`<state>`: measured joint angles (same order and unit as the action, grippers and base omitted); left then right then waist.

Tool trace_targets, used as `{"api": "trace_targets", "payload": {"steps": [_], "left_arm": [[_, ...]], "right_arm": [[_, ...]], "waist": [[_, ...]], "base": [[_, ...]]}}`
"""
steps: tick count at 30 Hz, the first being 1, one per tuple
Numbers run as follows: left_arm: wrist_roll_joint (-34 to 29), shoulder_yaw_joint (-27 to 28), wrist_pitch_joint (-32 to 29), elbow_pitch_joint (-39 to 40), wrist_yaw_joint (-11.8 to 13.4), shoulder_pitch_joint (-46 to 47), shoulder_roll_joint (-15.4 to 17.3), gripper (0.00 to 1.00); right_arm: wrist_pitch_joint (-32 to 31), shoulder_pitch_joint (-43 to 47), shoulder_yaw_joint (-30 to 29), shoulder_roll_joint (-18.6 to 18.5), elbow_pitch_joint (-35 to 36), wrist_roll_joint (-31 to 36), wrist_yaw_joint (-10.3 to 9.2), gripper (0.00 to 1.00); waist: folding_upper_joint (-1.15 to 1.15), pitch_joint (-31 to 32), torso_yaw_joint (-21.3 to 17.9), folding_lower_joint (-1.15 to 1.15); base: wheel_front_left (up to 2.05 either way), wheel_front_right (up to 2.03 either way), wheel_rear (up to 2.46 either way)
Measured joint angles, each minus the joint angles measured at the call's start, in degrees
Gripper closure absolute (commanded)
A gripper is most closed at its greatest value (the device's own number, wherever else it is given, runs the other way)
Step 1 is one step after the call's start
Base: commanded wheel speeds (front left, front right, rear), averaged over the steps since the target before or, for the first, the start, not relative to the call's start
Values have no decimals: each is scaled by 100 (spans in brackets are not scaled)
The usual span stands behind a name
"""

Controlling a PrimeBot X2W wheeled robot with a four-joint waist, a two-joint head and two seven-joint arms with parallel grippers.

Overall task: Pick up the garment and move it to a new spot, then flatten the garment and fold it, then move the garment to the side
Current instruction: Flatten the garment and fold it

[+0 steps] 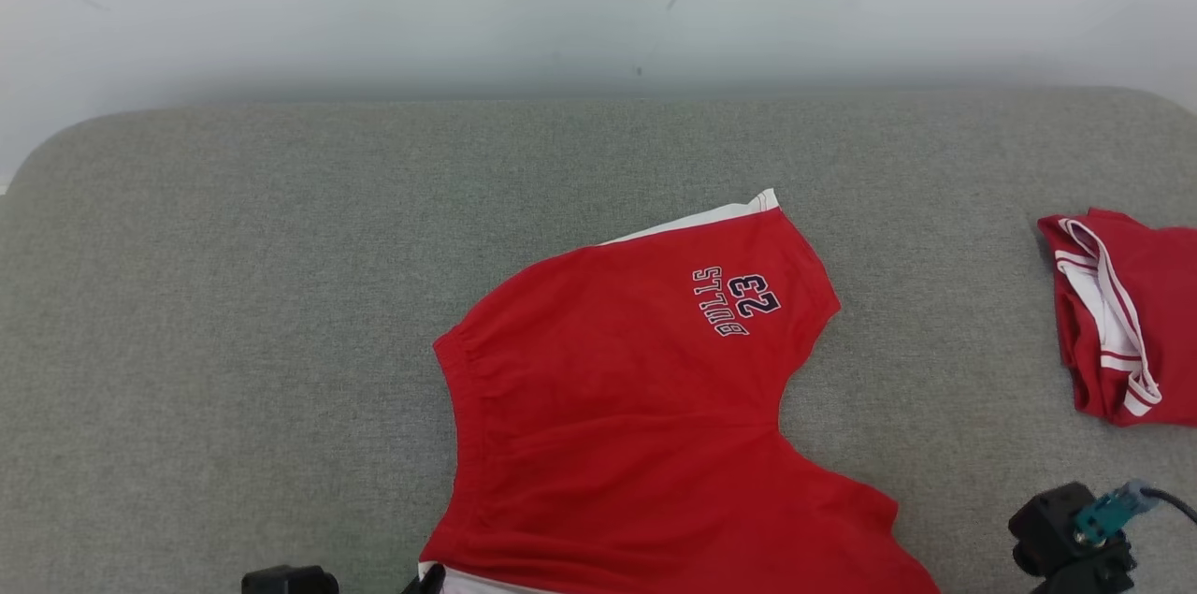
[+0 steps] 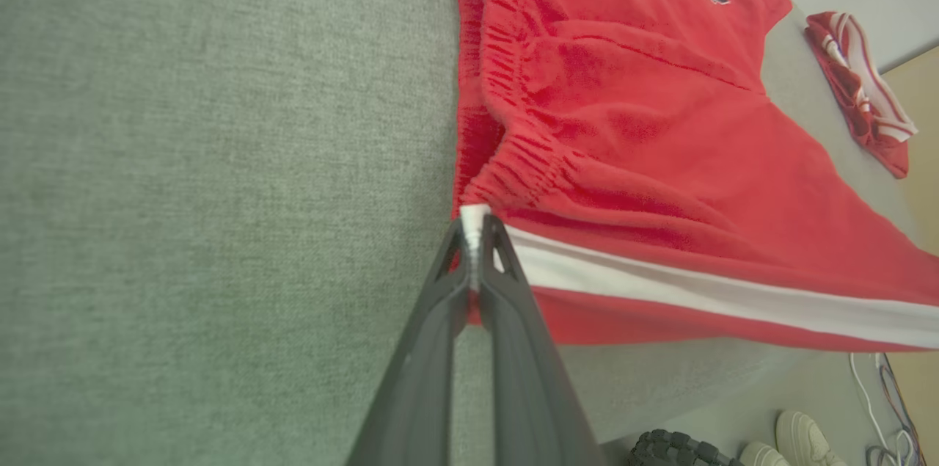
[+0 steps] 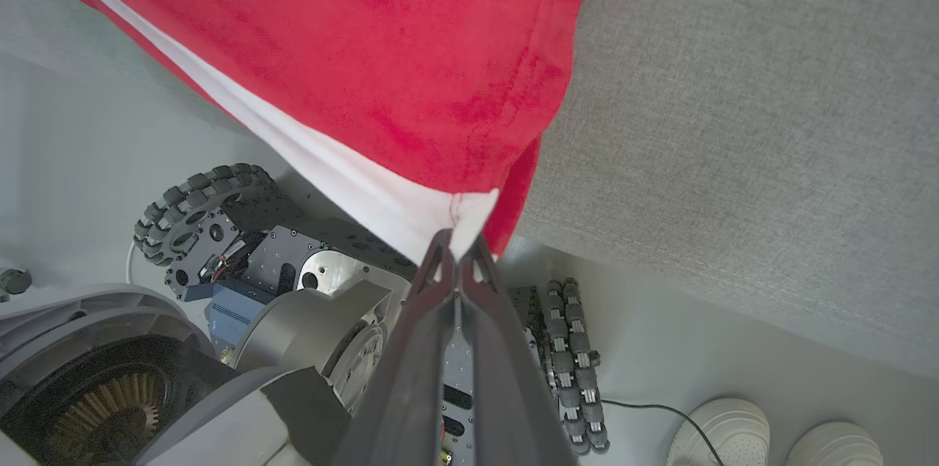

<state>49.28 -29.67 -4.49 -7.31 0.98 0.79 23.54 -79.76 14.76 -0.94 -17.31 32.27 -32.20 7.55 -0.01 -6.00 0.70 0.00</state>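
Note:
The garment (image 1: pixel 617 407) is a pair of red shorts with white side stripes and "BULLS 23" print, spread on the grey cushion with its near edge hanging over the front. My left gripper (image 2: pixel 475 231) is shut on the garment (image 2: pixel 623 121) at the waistband corner, pinching the white stripe end. My right gripper (image 3: pixel 458 249) is shut on the garment (image 3: pixel 381 48) at the white-striped hem corner, held just off the cushion's front edge. In the head view the left gripper (image 1: pixel 425 580) shows as a dark tip at the bottom edge.
A second folded red and white garment (image 1: pixel 1122 313) lies at the right side of the grey cushion (image 1: pixel 234 295). A pale wall stands behind. Below the front edge are my wheeled base (image 3: pixel 220 231) and a person's white shoes (image 3: pixel 770 437).

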Motion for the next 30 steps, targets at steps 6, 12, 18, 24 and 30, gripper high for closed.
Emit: {"api": "trace_targets", "payload": {"steps": [6,12,18,24,30], "left_arm": [[88,113,112,318,43,72,-119,100],[118,156,52,480,112,565,-333,100],[19,81,-32,234,202,1319,-616,100],[-90,33,-2,-442,250,2163,-1045,100],[-343,37,254,-1147,364,2900,-1337,100]], "right_arm": [[890,-944,176,-438,-103,167,0,100],[1831,-2123,544,-905,-1073,339,0,100],[2867,-3268,879,-1229,-2271,691,0,100],[3689,-4124,1220,-1158,-3465,1138,1,100],[4339,-4927,1323,-834,-4455,1490,1,100]], "waist": [[1,-78,43,0],[1,-162,125,1],[1,-315,307,1],[1,-548,529,1],[2,-822,699,2]], "base": [[0,0,0],[0,0,0],[0,0,0],[0,0,0],[0,0,0]]}}
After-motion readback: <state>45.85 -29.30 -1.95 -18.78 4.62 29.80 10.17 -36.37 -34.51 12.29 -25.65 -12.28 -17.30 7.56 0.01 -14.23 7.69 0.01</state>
